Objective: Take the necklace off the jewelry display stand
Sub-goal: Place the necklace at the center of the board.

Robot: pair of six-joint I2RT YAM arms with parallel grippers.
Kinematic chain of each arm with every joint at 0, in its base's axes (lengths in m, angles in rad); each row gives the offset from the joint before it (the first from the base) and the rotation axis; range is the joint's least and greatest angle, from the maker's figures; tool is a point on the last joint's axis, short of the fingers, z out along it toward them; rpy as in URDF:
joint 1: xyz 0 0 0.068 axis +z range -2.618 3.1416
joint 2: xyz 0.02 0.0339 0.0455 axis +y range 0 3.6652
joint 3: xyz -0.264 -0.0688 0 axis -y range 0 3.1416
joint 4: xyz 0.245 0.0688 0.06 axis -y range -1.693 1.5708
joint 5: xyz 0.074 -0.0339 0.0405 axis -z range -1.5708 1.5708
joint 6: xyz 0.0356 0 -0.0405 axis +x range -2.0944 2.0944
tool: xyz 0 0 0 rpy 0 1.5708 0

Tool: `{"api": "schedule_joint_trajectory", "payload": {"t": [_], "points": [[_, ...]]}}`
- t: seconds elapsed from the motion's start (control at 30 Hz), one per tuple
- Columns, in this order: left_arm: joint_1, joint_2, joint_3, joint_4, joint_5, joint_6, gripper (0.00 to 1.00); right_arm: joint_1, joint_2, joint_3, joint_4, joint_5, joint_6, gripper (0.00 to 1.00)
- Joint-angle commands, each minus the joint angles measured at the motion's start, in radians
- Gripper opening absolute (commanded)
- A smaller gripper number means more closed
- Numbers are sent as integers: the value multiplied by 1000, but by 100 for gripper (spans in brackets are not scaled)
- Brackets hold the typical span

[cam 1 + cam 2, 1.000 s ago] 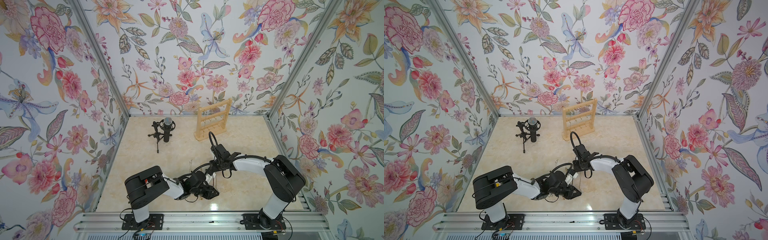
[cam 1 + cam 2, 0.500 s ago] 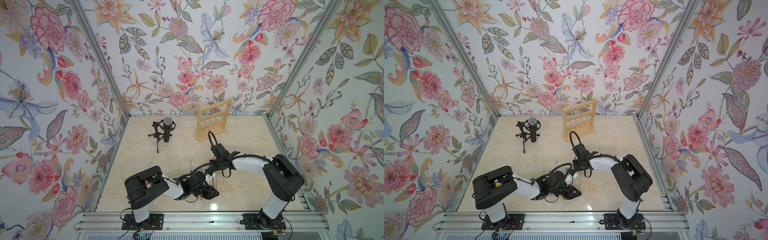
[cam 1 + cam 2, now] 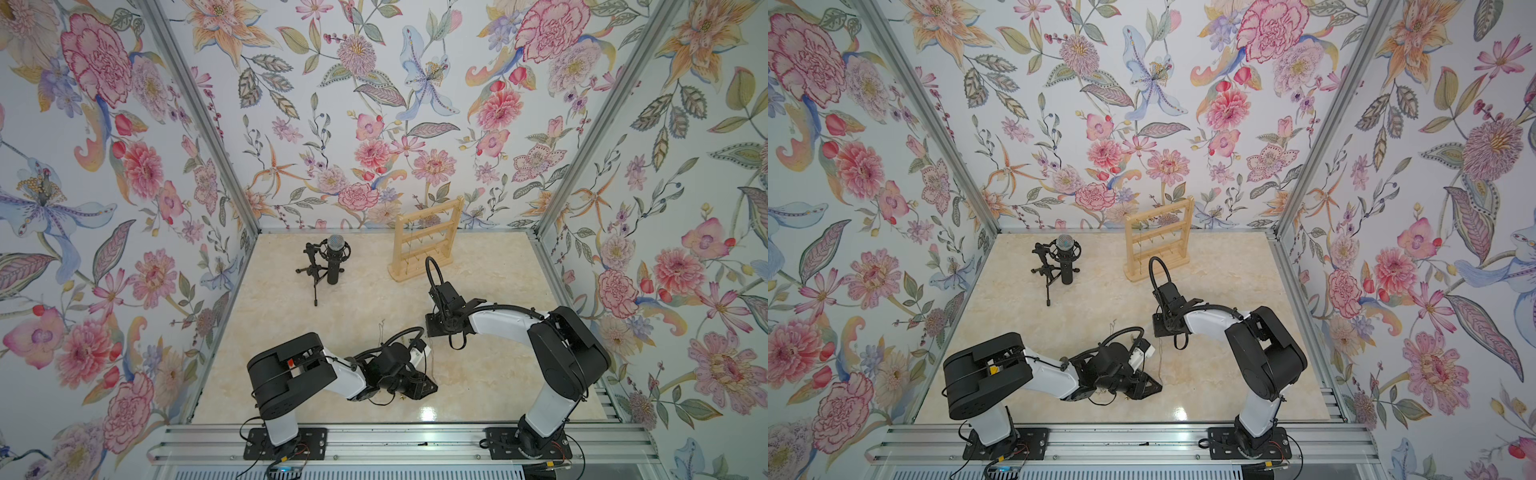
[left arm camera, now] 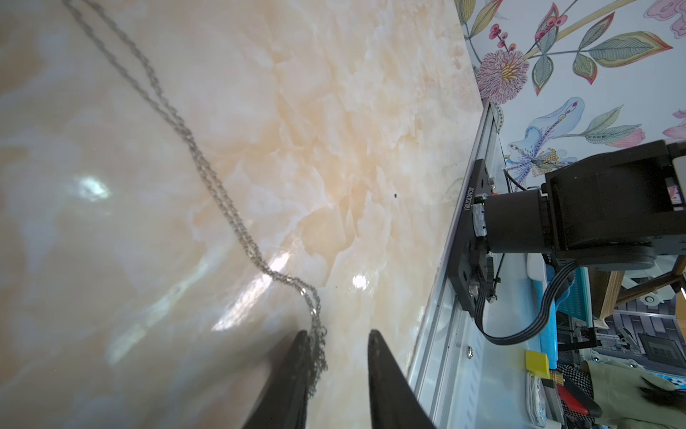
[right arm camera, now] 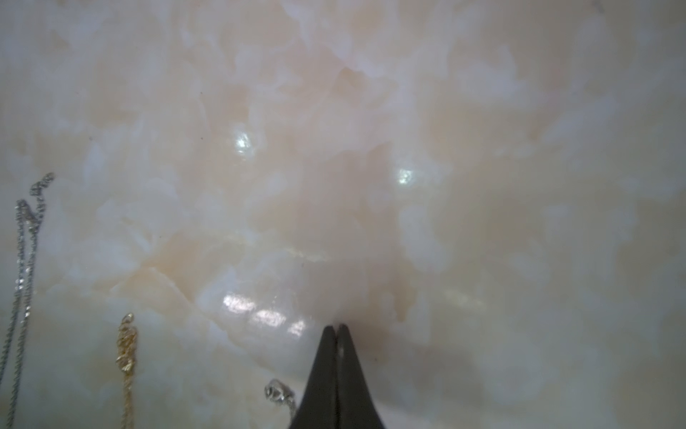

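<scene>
Jewelry display stand (image 3: 426,241) on table (image 3: 374,299), 1 o'clock. Microphone tripod (image 3: 328,262) 11 o'clock. Necklace (image 4: 315,315) on table, 5 o'clock.

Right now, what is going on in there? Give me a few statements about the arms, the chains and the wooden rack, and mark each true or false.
1. The right tool is closed on nothing. True.
2. The left tool is clamped shut. False: its jaws stand apart, with a silver chain beside one of them.
3. The wooden rack lies flat on its side. False: it stands upright at the back of the table.
4. The microphone stands apart from the rack. True.
5. A gold chain lies on the table. True.
</scene>
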Motion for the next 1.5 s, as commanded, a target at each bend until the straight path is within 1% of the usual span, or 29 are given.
{"api": "schedule_joint_trajectory", "payload": {"t": [0.0,0.2,0.43,0.63,0.73,0.8,1.03,1.23,1.27,1.47], "points": [[-19,3,-15,-138,-47,20,33,-9,20,4,-61,8,3,2],[-19,-12,24,-208,-67,53,40,-18,-27,-13,-47,6,-6,9],[-19,-40,71,-288,-129,83,44,-43,-94,-68,8,-26,-12,11],[-19,-67,101,-329,-162,99,48,-74,-186,-124,72,-46,-18,13],[-20,-79,110,-330,-169,100,51,-88,-243,-164,127,-53,-19,18],[-22,-88,116,-336,-177,103,53,-102,-283,-190,170,-69,-24,18],[-22,-139,142,-363,-218,122,64,-155,-466,-279,258,-51,-41,25],[-22,-192,170,-395,-272,159,81,-204,-630,-390,372,-45,-40,28],[-23,-234,174,-403,-282,166,83,-211,-654,-411,397,-48,-36,29],[-20,-314,221,-478,-356,230,91,-260,-812,-546,536,-62,-23,34]]}}
